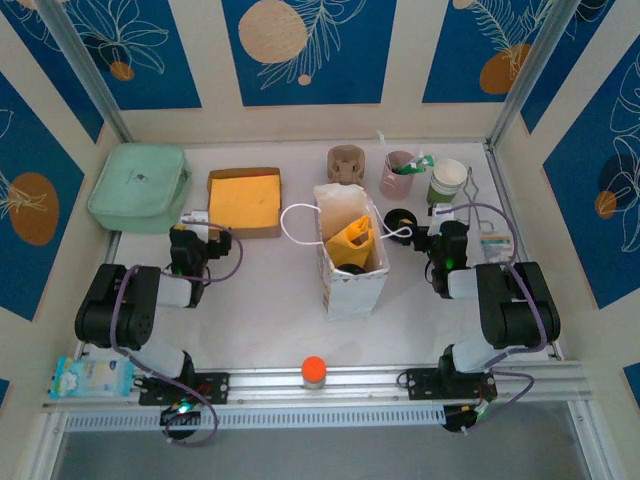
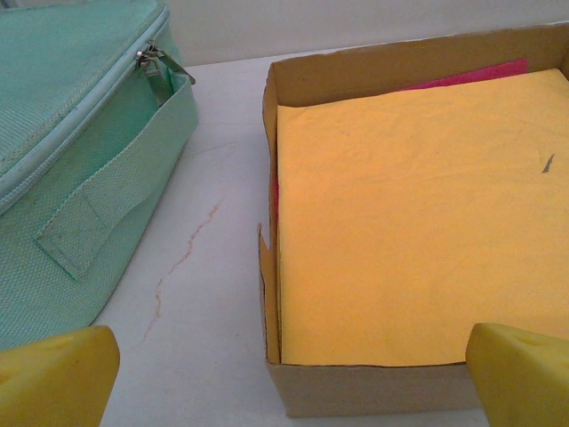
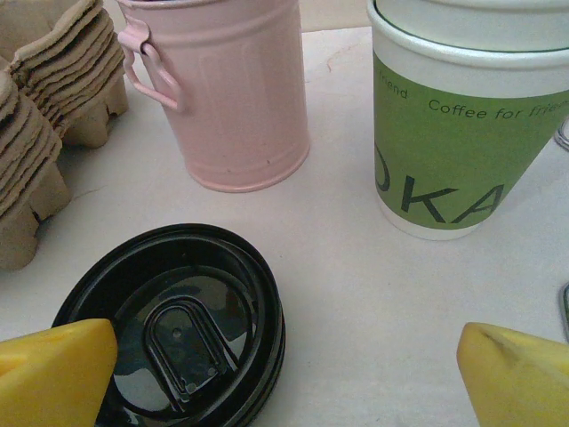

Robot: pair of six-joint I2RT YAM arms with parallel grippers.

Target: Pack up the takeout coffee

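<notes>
step: grasp coffee [image 3: 173,329] | right gripper [image 3: 284,374] spread, cup lies right of its centre | shift right, clamp below lid, gently | left gripper [image 2: 289,374] spread, unladen

The white-rimmed green paper cup [image 3: 462,133] bears small dark print reading "Coffee for frie", cut off at the picture's edge. Larger dark letters below read "OKA", and "end" stands at the left.

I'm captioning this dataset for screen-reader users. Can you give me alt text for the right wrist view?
A round black lid sits on the white table by the right gripper, whose yellow jaws stand wide open. Behind are a pink metal pail, a green-and-white paper cup and stacked brown pulp carriers at left.
</notes>
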